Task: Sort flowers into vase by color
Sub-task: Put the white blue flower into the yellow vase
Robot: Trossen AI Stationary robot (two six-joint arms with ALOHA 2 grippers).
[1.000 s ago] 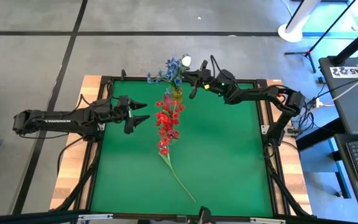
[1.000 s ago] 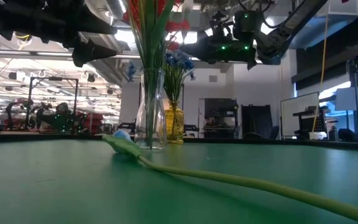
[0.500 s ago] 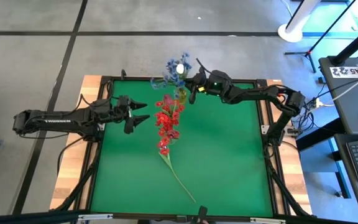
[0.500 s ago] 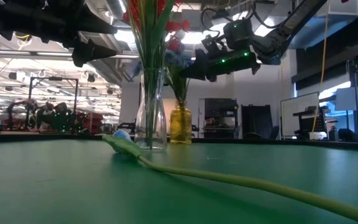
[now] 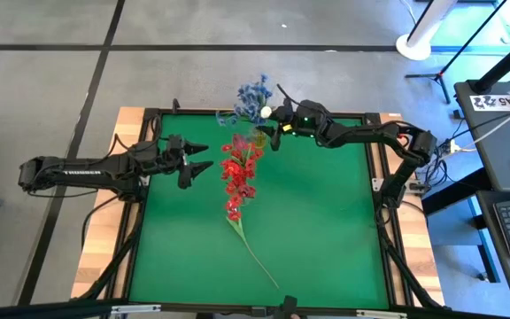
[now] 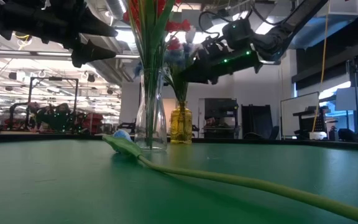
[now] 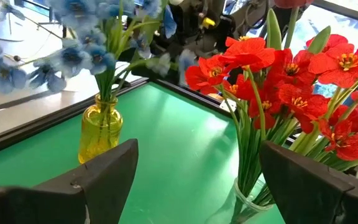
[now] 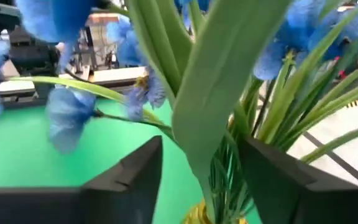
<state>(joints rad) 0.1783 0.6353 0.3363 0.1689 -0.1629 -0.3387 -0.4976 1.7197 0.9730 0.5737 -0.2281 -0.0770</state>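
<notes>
The right gripper [image 5: 274,124] hangs over the far edge of the green table [image 5: 326,230], directly above the small yellow vase [image 7: 100,127] that holds the blue sprigs [image 5: 251,94]. Its fingers [image 8: 129,177] stand apart, and between them runs a broad green leaf and stem [image 8: 225,81] of a flower whose white bud [image 5: 265,112] shows among the blue blooms in the high view; whether the fingers press on that stem cannot be told, though the wrist view shows a gap on either side of it. The stem points down toward the mouth of the yellow vase. Just beside it, toward the table's middle, a clear glass vase [image 6: 150,121] holds the red flowers [image 7: 272,74]. One more long-stemmed flower [image 5: 253,252] lies flat on the mat, its stem running from near the glass vase toward the near edge. The left gripper [image 5: 200,160] waits with its fingers spread wide and nothing between them, level with the red blooms and near them on the left side.
</notes>
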